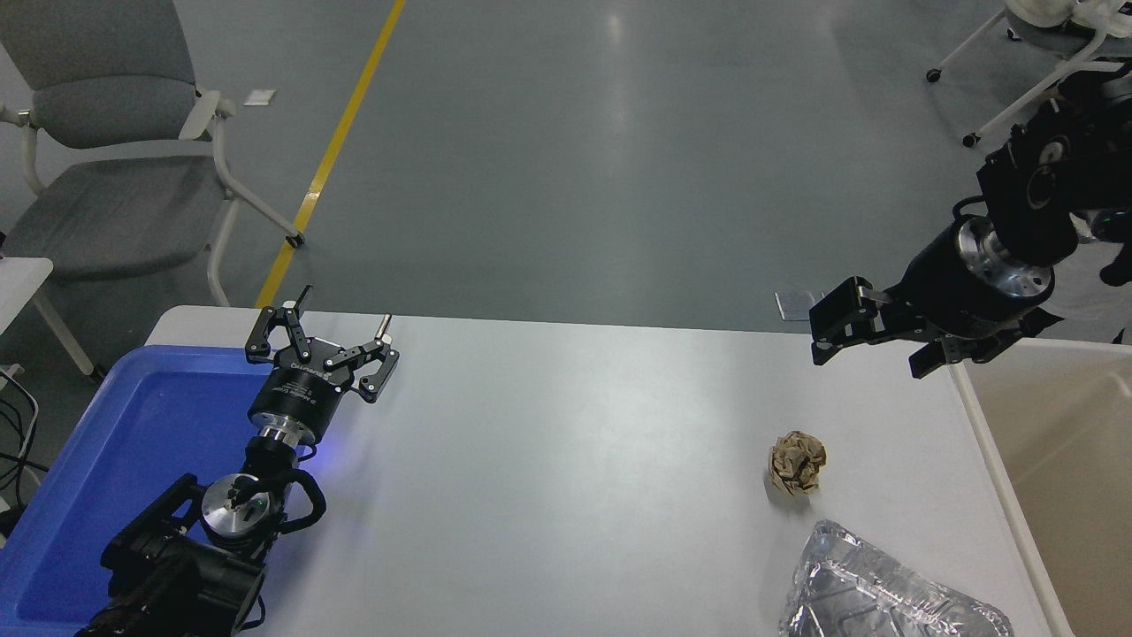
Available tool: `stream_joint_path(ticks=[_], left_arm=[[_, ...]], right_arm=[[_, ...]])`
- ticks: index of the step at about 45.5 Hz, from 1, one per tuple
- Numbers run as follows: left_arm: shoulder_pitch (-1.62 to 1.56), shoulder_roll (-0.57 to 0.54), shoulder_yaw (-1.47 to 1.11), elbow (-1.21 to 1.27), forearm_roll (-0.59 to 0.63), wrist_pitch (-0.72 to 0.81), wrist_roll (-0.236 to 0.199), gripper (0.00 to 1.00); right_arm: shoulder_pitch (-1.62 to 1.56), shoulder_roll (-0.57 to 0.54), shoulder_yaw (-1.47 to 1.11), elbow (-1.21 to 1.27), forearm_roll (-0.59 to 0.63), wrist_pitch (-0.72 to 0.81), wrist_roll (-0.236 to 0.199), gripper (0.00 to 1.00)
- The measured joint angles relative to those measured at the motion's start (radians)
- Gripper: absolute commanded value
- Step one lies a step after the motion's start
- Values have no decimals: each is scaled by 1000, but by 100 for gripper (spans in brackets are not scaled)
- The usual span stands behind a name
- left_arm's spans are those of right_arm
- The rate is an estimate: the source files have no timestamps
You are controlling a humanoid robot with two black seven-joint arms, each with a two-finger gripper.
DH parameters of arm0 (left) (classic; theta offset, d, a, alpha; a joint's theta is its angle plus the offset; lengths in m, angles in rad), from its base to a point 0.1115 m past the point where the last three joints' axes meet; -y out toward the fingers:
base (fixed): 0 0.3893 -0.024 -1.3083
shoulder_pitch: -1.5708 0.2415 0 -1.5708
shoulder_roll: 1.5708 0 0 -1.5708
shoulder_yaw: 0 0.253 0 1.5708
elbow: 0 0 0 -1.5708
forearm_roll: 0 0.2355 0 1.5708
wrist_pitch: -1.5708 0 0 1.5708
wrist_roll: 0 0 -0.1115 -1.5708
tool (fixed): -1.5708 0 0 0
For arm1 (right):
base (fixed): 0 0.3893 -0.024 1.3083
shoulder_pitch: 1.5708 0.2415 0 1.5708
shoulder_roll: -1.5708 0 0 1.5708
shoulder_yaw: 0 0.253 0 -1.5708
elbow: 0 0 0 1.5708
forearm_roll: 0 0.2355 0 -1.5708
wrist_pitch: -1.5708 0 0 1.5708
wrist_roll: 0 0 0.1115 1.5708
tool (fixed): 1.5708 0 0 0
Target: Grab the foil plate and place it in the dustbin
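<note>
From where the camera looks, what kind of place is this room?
Probably a robotics lab or workshop hall: a grey polished floor with a yellow painted line, grey wheeled office chairs, and a white table holding a bright blue plastic tray and a shiny foil plate beside a beige plastic dustbin.

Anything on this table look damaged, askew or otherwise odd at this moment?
Only the foil plate: its rim looks wrinkled, and it lies at the table's near right corner, partly cut off by the picture's bottom edge. A crumpled brown paper ball sits just beyond it. Nothing is spilled.
</note>
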Motion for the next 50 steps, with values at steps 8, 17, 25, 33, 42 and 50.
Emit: stream_joint_path(ticks=[8, 17, 25, 33, 42, 50], left_arm=[[0, -1, 0, 0, 0, 0, 0, 99], [0, 0, 1, 0, 1, 0, -4, 99], [0, 0, 1, 0, 1, 0, -5, 99], [0, 0, 1, 0, 1, 0, -6, 99], [0, 0, 1, 0, 0, 0, -6, 99], [0, 0, 1, 0, 0, 0, -6, 99]], right_arm=[[4, 0, 1, 0, 2, -1, 0, 100], [8, -1, -2, -1, 3, -2, 0, 100], [10, -3, -5, -2, -1, -2, 0, 100], [7, -5, -4, -21, -3, 3, 1, 100], [-20, -8, -5, -98, -4, 4, 1, 100], [-51, -12, -9, -151, -11, 7, 1, 100]])
